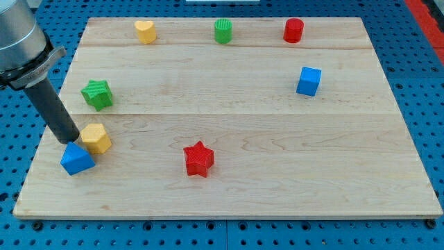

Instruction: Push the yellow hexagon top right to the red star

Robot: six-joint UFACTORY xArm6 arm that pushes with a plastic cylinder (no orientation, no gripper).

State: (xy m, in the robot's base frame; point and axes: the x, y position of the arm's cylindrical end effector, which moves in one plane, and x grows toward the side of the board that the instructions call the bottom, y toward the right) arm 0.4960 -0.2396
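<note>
- My tip [70, 139], bare dark rod with no jaws to open or close, sits at the left edge of the wooden tabletop [277, 173], touching the yellow hexagon block's [96, 138] left side.
- Blue triangular block [75, 159] lies just below the tip; keep clear of it.
- Red star block [199, 158] sits right of the hexagon, near bottom-centre.
- Best push: rightward, staying above the star's row, finishing at its top-right.

The yellow hexagon [96, 138] lies flat (well left of the red star [199, 159]) on the wood.
</note>
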